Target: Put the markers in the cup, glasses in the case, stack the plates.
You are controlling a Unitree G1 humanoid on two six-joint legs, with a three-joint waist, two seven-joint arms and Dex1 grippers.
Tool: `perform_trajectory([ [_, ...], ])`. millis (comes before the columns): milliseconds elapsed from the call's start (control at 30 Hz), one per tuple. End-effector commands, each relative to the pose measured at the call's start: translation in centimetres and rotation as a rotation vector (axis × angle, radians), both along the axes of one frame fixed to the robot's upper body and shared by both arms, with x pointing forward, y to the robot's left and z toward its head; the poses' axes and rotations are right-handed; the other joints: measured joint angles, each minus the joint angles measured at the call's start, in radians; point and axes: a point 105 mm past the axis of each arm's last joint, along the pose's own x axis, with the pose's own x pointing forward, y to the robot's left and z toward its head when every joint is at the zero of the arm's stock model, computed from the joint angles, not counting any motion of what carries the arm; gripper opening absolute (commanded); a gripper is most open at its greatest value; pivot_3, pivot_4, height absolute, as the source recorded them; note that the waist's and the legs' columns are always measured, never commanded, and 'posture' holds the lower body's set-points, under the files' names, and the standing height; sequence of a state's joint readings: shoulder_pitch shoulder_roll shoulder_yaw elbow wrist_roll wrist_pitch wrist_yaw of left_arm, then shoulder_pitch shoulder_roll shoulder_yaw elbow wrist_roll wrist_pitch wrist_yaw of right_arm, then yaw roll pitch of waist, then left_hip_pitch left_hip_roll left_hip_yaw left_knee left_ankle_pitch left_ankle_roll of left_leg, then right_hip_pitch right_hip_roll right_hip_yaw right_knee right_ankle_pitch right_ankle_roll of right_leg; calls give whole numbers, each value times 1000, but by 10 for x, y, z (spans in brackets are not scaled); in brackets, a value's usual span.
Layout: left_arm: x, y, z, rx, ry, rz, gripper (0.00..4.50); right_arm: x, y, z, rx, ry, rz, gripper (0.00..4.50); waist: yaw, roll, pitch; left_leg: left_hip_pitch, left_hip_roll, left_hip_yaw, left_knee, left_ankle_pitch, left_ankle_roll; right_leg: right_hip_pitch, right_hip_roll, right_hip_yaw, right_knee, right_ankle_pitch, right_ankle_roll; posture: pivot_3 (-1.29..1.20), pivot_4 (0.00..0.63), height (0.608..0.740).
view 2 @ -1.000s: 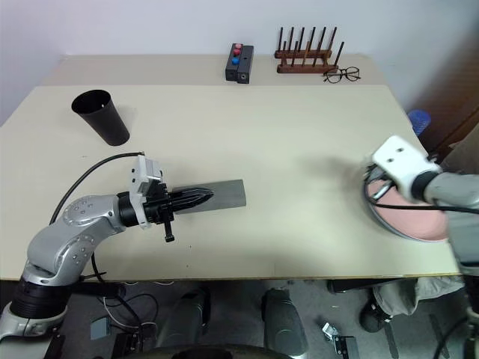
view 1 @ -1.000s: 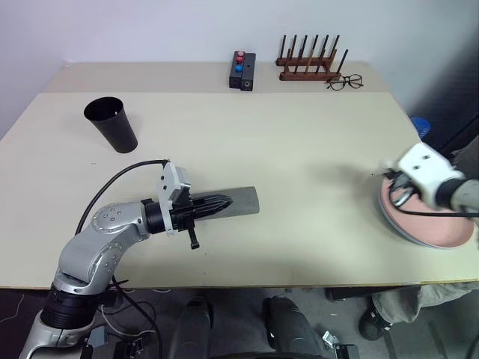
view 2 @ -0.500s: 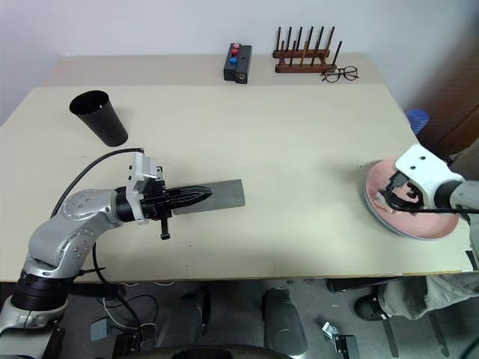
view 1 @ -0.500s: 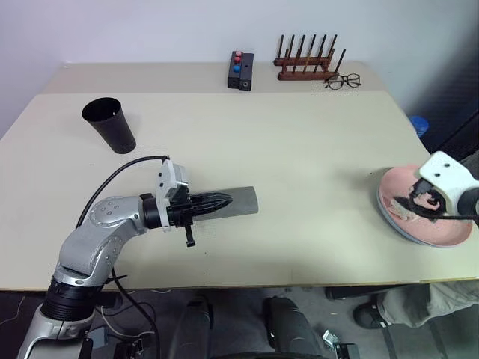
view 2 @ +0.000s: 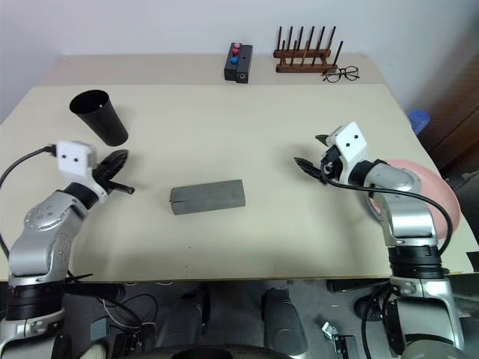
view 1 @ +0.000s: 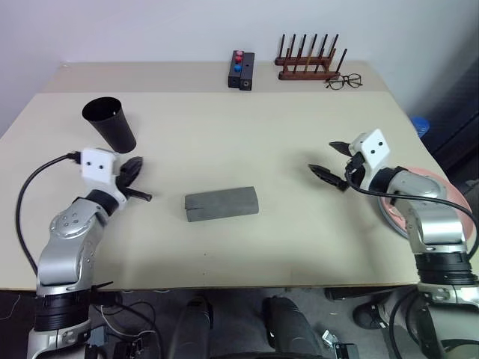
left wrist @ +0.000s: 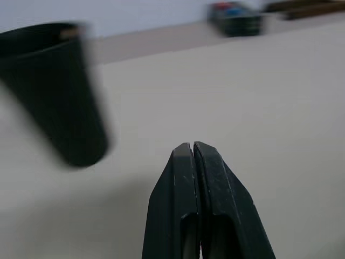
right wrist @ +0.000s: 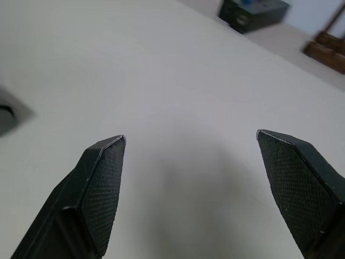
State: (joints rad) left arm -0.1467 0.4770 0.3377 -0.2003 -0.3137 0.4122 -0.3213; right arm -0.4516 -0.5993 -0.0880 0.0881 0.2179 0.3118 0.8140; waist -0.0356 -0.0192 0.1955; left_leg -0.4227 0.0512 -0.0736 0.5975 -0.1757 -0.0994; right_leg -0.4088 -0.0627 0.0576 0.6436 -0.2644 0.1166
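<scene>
The black cup [view 1: 110, 123] stands upright at the table's left. My left gripper [view 1: 133, 168] hovers just in front of the cup, shut and empty. In the left wrist view its fingers [left wrist: 193, 162] are pressed together beside the cup [left wrist: 54, 91]. The grey case [view 1: 221, 203] lies closed in the middle of the table. My right gripper [view 1: 324, 158] is open and empty, between the case and the plates [view 2: 432, 183]. The plates lie stacked at the right edge, salmon pink on top, partly behind my right arm. The markers are out of view.
At the table's back stand a small black box with red and blue buttons [view 1: 242, 69] and a wooden peg rack [view 1: 308, 63]. Clear-lens eyeglasses [view 1: 344, 81] lie beside the rack. Bare tabletop lies between the case and both grippers.
My left gripper, still shut, has pulled back from over the case and swung left to the cup. My right gripper has left the plates, moved toward the table's middle and opened.
</scene>
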Motion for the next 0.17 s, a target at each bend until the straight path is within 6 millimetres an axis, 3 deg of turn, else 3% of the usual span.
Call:
perform_trajectory([
  [33, -11, 8, 6, 9, -42, 69, 0, 3, 9, 5, 15, -30, 47, 3952, 1, 0, 0, 0, 0, 0, 0, 0, 0, 0, 0, 0, 0, 0, 0, 0, 150, 738],
  [167, -18, 9, 3, 6, -35, 96, 0, 5, 13, 2, 26, -25, 61, 3952, 0, 0, 0, 0, 0, 0, 0, 0, 0, 0, 0, 0, 1, 0, 0, 0, 150, 738],
])
